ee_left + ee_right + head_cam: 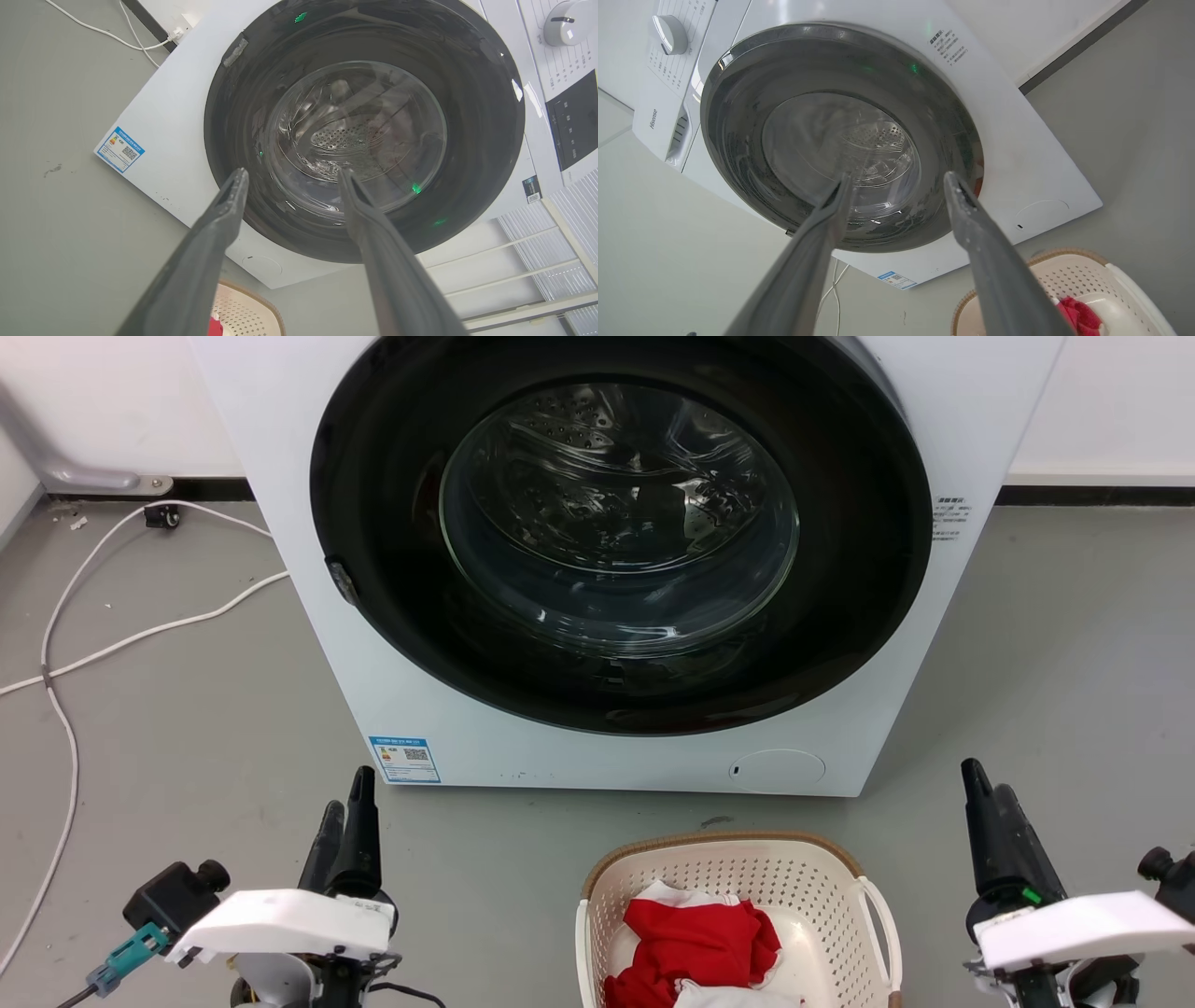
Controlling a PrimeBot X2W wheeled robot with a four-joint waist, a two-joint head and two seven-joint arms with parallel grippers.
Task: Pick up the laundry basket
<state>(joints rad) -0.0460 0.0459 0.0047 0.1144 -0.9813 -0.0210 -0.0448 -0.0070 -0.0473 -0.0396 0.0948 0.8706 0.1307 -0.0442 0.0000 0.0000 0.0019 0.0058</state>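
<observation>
Well clear, left gripper (347,793) and right gripper (988,782) flank the laundry basket (709,841).

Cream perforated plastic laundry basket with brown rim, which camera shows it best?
Head view: the cream perforated laundry basket shows its rim, a loop handle and red cloth inside. Left wrist view catches a rim sliver; right wrist view, one corner.

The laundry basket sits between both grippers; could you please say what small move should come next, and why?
Probably swing the left gripper and right gripper inward to the loop handles of the laundry basket: both hang open beside it, touching nothing.
</observation>
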